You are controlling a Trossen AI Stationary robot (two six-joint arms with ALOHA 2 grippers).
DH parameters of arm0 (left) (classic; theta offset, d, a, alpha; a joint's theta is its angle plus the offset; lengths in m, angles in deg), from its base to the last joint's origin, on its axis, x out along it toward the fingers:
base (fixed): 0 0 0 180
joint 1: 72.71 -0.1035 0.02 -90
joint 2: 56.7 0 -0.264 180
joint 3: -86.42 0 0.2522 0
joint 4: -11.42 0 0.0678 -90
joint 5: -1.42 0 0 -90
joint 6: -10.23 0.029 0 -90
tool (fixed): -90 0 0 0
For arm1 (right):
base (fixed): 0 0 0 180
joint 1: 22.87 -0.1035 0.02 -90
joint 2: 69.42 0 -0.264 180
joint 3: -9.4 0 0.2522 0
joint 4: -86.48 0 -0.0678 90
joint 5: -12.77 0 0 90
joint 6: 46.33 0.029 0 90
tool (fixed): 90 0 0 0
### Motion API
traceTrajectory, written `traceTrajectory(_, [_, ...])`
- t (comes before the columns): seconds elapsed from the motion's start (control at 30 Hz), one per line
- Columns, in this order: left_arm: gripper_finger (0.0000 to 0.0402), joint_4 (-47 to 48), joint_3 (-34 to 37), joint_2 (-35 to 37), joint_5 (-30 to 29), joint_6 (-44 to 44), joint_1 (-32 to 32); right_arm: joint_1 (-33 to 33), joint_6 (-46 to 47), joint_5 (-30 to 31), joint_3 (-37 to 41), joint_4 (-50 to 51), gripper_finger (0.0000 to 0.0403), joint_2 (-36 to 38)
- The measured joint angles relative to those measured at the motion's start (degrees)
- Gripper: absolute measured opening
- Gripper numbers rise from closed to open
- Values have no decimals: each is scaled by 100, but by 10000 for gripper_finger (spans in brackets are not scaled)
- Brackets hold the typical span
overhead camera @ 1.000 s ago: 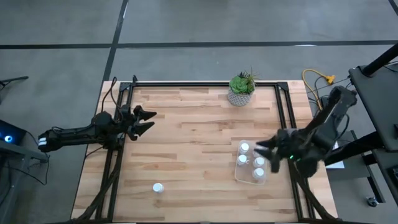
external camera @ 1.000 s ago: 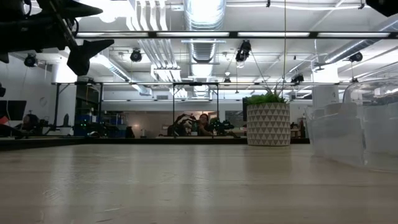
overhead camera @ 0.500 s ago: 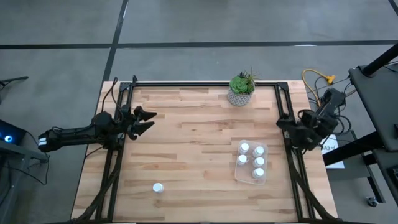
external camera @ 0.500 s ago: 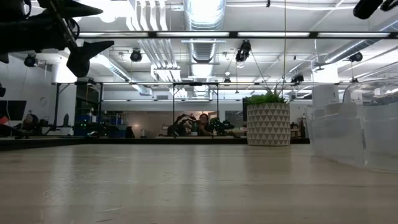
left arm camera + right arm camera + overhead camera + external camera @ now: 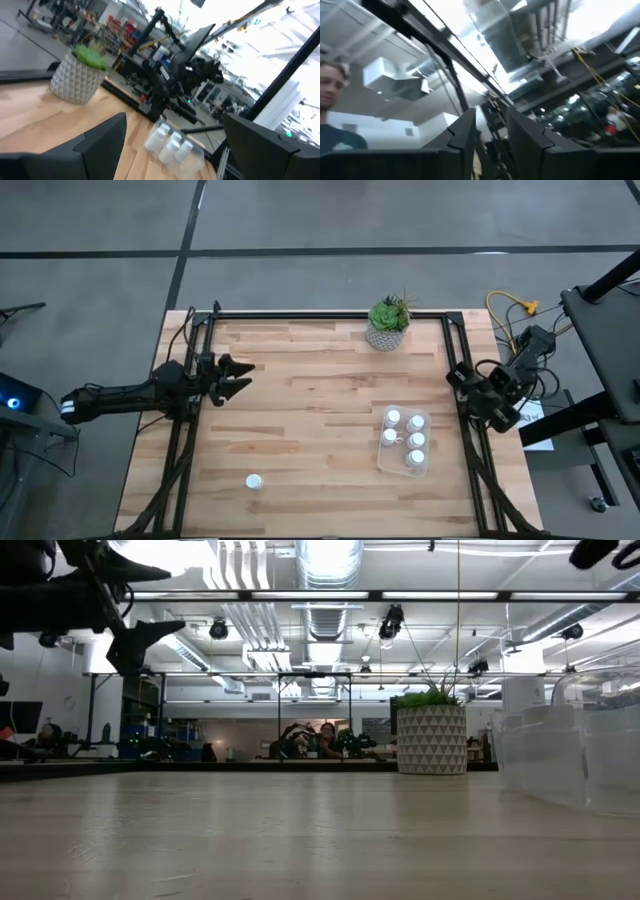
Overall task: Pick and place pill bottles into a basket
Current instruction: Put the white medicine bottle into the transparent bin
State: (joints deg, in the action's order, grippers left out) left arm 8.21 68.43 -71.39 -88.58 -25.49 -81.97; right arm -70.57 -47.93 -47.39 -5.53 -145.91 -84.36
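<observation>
Five pill bottles (image 5: 415, 440) from above inside the basket (image 5: 400, 470), a sixth bottle (image 5: 254, 481) alone near the table's front left, well apart from the left gripper (image 5: 240, 373), wide open and empty. Right wrist view: right gripper (image 5: 490, 120) nearly closed on nothing. Likely risk: clipping the cap with one finger, toppling and rolling that bottle; no readable writing anywhere.

I'm looking at a robotics lab / open workshop hall: bare ceiling w/ silver ducts (image 5: 318, 570) and strip lights, concrete floor (image 5: 320, 220), equipment benches (image 5: 170, 750) in the background, people (image 5: 310, 738) seated at the back, wood test table (image 5: 300, 430) on a black frame.
</observation>
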Motion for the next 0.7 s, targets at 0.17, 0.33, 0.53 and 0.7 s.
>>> traceTrajectory(0.17, [315,3,220,-103,451,-189,0,3,-110,397,66,165,79,93])
traceTrajectory(0.33, [315,-85,240,-247,698,-901,4,3,-143,481,66,128,67,94])
traceTrajectory(0.53, [315,-63,237,-357,985,-1469,0,-2,371,481,66,234,69,-36])
traceTrajectory(0.7, [315,-59,235,-497,1234,-1566,0,-2,426,481,66,264,75,-98])
